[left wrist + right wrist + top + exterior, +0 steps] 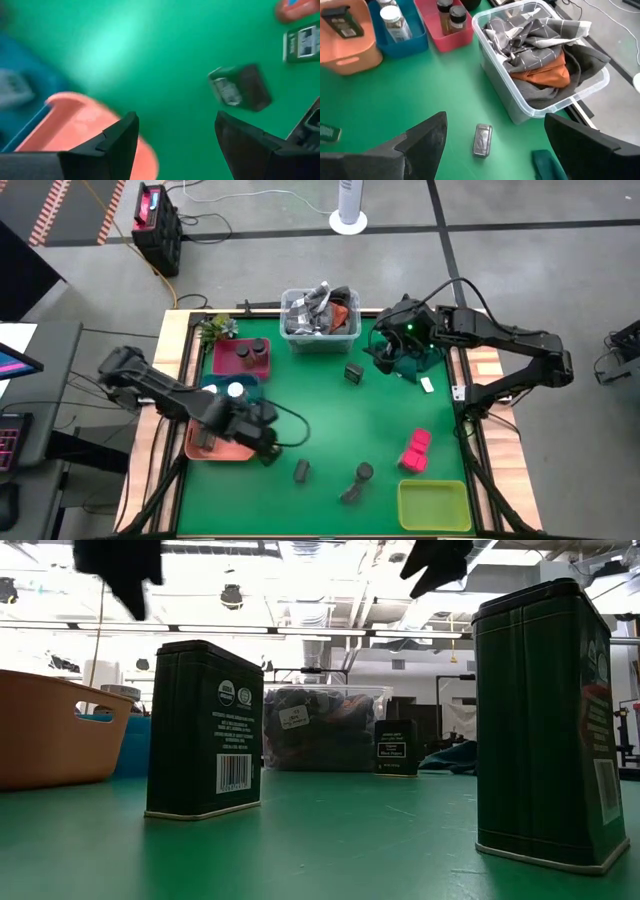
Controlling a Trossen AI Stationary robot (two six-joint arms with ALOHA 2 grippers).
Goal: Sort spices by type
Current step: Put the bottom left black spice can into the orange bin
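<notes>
My left gripper (268,445) (175,125) hangs open over the green table beside the orange tray (212,444) (75,120), touching nothing. One dark tin (240,87) lies ahead of it on the mat. My right gripper (383,355) (495,125) is open above a small dark tin (353,373) (482,140) that lies on the table near the clear bin. More dark tins (301,470) (363,472) stand near the table's near edge, big in the low view (205,730) (545,720). Two pink blocks (416,450) sit at the right. Dark jars (451,12) stand in the red tray, a white-topped jar (395,22) in the blue tray, and a tin (340,20) in the orange tray.
The clear bin of cloth (320,320) (540,60) stands at the far edge. A teal cloth (415,362) lies under the right arm, a yellow tray (433,505) at the near right corner. A small plant (215,330) sits at the far left. Open green mat lies mid-table.
</notes>
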